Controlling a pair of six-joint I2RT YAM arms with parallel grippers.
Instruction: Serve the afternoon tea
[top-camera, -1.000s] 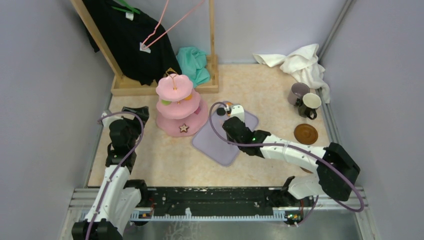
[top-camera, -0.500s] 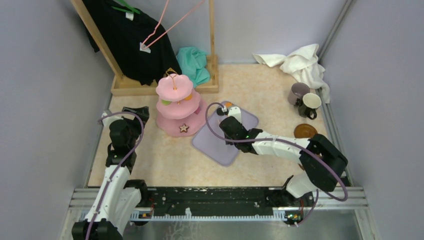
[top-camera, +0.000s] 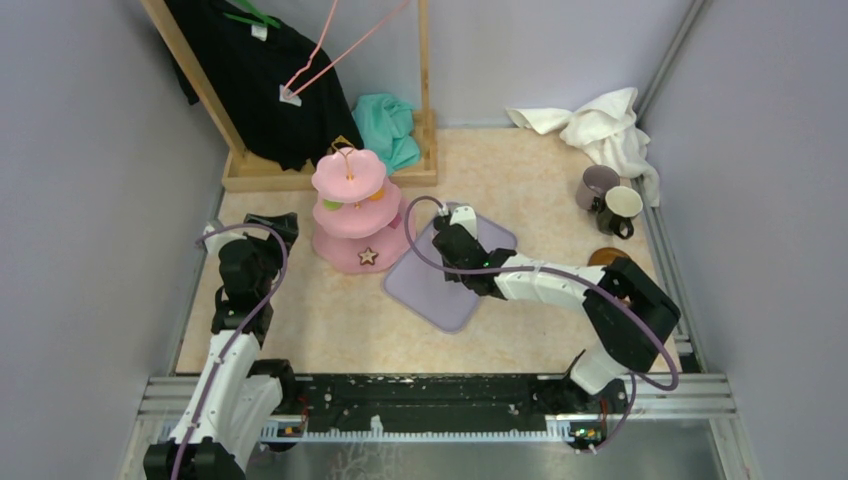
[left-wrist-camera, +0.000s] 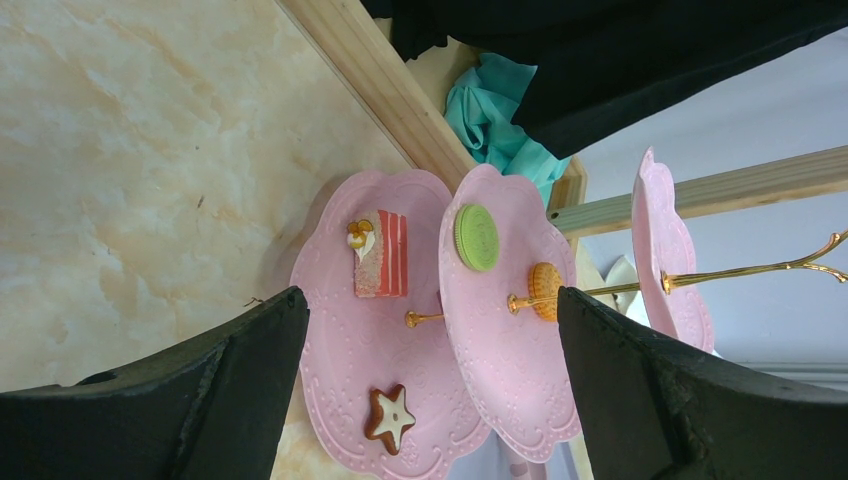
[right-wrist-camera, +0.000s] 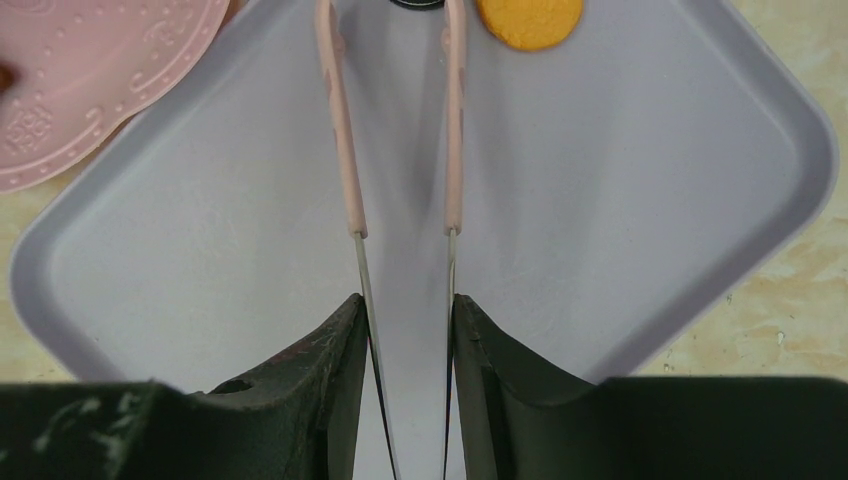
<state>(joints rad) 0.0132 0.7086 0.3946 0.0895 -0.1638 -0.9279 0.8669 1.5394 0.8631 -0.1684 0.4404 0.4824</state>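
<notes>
Standing left of the lilac tray (top-camera: 432, 296) from above, scalloped three-tier stand (top-camera: 352, 218), left wrist showing left gripper (left-wrist-camera: 428, 300) gaping before its embossed tiers, right wrist showing right gripper (right-wrist-camera: 405, 312) pinching thin tongs (right-wrist-camera: 343, 150) over the tray, orange round (right-wrist-camera: 529, 17) lying beside them.

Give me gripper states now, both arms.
Left gripper: open, nothing between the fingers.
Right gripper: closed on the pink tongs.

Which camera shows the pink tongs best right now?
Right wrist: the tongs run up the frame from the right gripper, both prongs clear over the lilac tray. Top external hides them under that gripper; left wrist misses them.
</notes>
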